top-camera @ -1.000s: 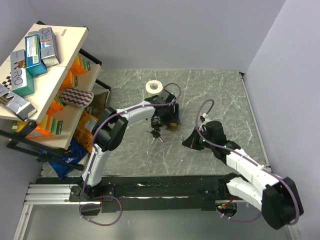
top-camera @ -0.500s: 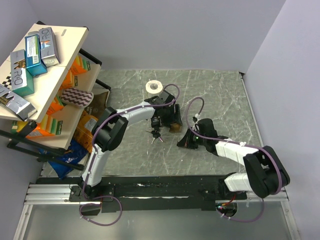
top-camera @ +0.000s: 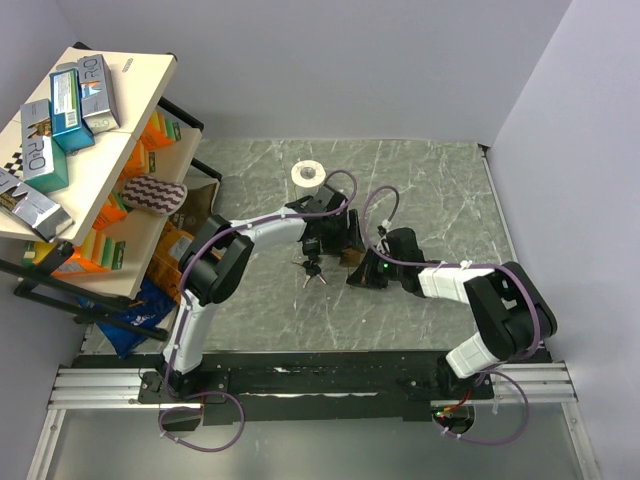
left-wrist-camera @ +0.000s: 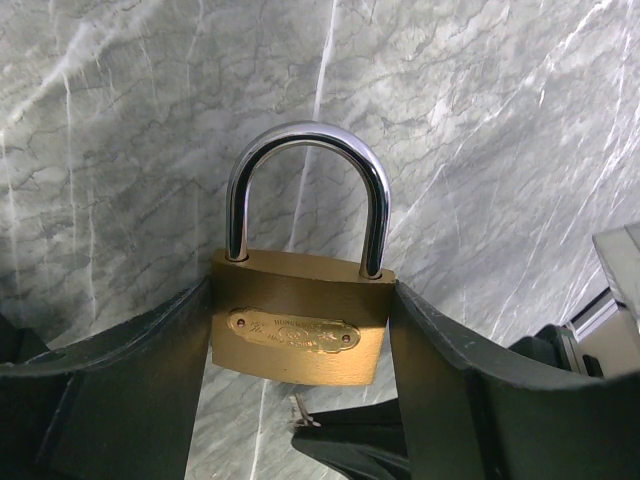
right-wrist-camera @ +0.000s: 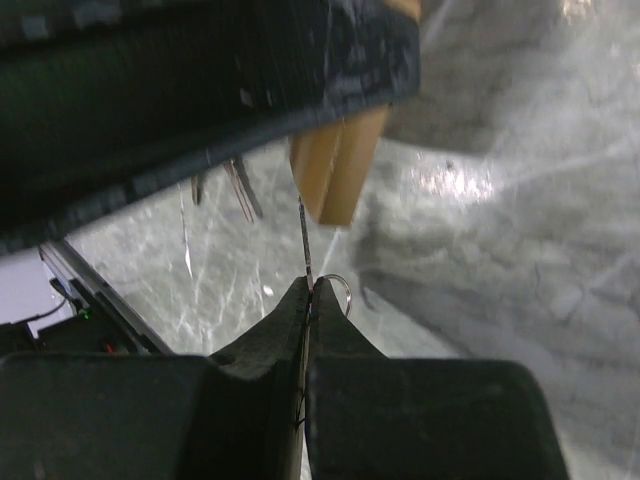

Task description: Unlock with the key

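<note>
My left gripper (top-camera: pixel 340 240) (left-wrist-camera: pixel 300 292) is shut on a brass padlock (left-wrist-camera: pixel 300 325) (top-camera: pixel 349 256), one finger against each side of its body. The chrome shackle (left-wrist-camera: pixel 305 180) is seated in both holes. My right gripper (top-camera: pixel 363 274) (right-wrist-camera: pixel 312 286) is shut on a thin silver key (right-wrist-camera: pixel 305 240), seen edge-on with a small ring (right-wrist-camera: pixel 343 290) beside the tips. The blade points up at the padlock's underside (right-wrist-camera: pixel 335 175), and its tip (left-wrist-camera: pixel 298 410) shows just under the brass body. A bunch of black-headed keys (top-camera: pixel 312 270) (right-wrist-camera: pixel 240 190) lies on the table to the left.
A white tape roll (top-camera: pixel 307 173) lies at the back of the marble table (top-camera: pixel 440 190). A tilted shelf (top-camera: pixel 130 85) with boxes and snack bags stands off the table's left edge. Grey walls close in the back and right.
My right arm has moved slightly left and down, bringing the held key from just right of the padlock to its underside. The left gripper and padlock have stayed still.
</note>
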### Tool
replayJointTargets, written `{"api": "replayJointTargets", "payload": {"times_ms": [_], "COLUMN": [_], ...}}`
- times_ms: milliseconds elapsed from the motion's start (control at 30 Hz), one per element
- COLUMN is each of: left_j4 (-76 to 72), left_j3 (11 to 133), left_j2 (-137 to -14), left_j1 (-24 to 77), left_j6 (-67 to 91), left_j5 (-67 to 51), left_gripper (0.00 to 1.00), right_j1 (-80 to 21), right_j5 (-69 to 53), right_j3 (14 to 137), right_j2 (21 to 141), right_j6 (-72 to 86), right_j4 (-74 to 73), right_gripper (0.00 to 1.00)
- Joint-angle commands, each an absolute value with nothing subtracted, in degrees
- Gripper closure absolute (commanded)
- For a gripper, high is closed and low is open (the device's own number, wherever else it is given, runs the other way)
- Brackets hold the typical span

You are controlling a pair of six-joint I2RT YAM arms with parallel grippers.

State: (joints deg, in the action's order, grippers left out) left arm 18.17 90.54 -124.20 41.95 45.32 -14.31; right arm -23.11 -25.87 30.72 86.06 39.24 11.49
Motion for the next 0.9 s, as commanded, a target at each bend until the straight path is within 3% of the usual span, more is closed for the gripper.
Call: {"api": "replayJointTargets", "payload": {"times_ms": [0,867], "left_j4": [25.75,25.58], "left_j3": [86.22,85.43], "left_j2": [-127.09,-127.18], "left_j1": [42.71,42.71], "left_j6": [45.35,44.65], "left_j5": [-14.68,-15.56], "left_gripper": [0.99,0.99], "right_j1": [-22.94,-20.57], "right_j5": [-25.75,-21.01], "right_j3": [33.66,36.03], "right_j2": [88.15,90.0], "right_j6": [39.99,39.03], "right_j4": [14.77,14.06], "right_gripper": [1.0,1.0]}}
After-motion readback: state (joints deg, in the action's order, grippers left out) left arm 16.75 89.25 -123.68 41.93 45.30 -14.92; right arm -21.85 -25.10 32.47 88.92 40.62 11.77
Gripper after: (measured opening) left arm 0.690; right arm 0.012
